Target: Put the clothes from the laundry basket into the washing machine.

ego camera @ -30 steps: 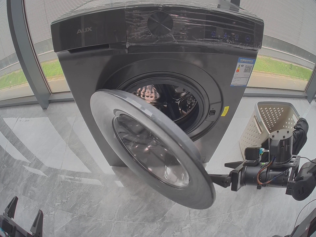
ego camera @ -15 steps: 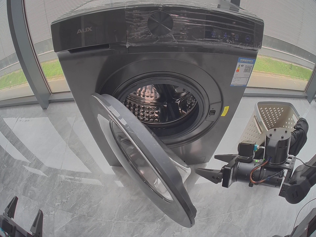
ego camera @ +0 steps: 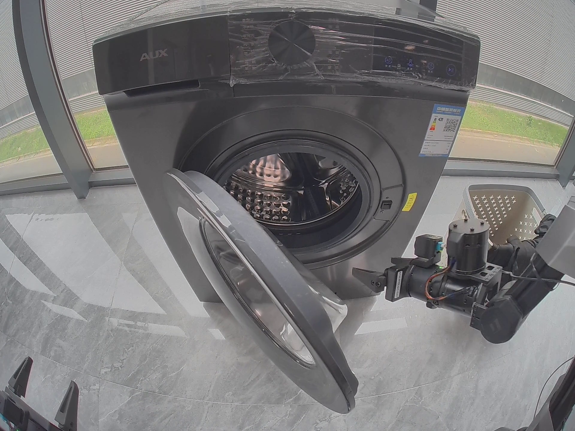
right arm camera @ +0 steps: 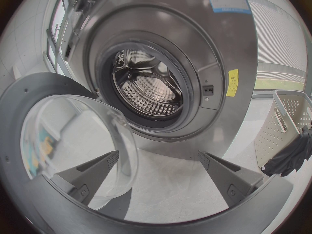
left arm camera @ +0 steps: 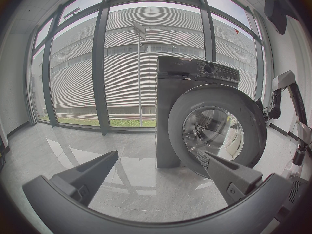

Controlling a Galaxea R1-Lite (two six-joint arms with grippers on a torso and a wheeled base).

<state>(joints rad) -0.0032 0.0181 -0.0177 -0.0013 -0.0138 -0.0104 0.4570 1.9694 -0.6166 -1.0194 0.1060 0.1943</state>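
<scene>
Head view: blue label [ego camera: 443,130], yellow sticker [ego camera: 409,202] on washing machine [ego camera: 173,133] front.

The glossy grey marble floor [ego camera: 90,282] reflects daylight from tall windows [left arm camera: 123,65] set in dark frames [left arm camera: 97,65]. Outside stands a pale building [left arm camera: 175,26] with horizontal slats, a lamp post [left arm camera: 139,82] before it, and a strip of grass [ego camera: 515,124] beside a road [ego camera: 503,148]. A white wall [left arm camera: 13,95] meets a tiled ceiling [left arm camera: 35,7].

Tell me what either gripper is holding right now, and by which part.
Nothing. The right gripper is open and empty before the grey washing machine; the left gripper is open and empty too.
</scene>
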